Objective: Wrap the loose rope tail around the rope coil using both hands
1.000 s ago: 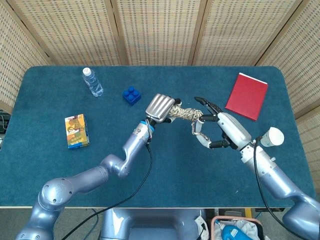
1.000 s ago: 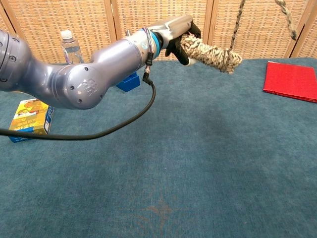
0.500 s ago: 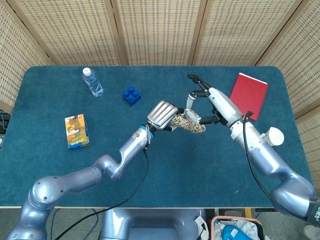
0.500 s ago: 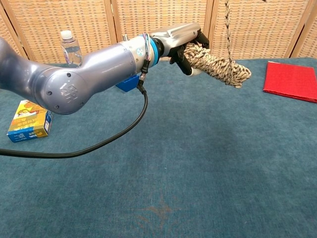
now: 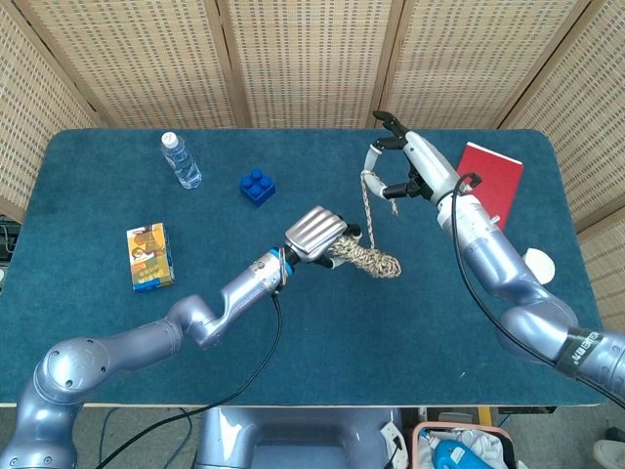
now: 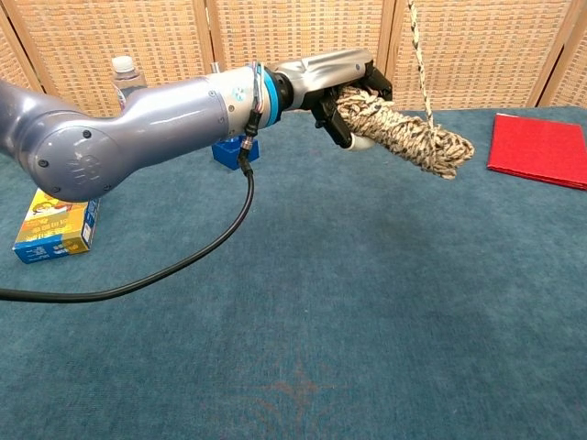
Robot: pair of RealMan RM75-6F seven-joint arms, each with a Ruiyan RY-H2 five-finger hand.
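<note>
Over the middle of the blue worktop (image 5: 322,342), the left hand (image 5: 314,233) is gripping one end of the rope coil (image 5: 369,259), fingers curled tight around it, and the coil is sticking out sideways, up off the surface. Going further back, the loose rope tail (image 5: 368,210) is running up from the coil to the right hand (image 5: 408,166), which is pinching the tail's end up high while its other fingers are spreading apart. Off to the left a small printed box (image 5: 149,256) is lying flat. Further back a blue block (image 5: 257,186), a water bottle (image 5: 182,161) and a red book (image 5: 482,188) are sitting well apart.
</note>
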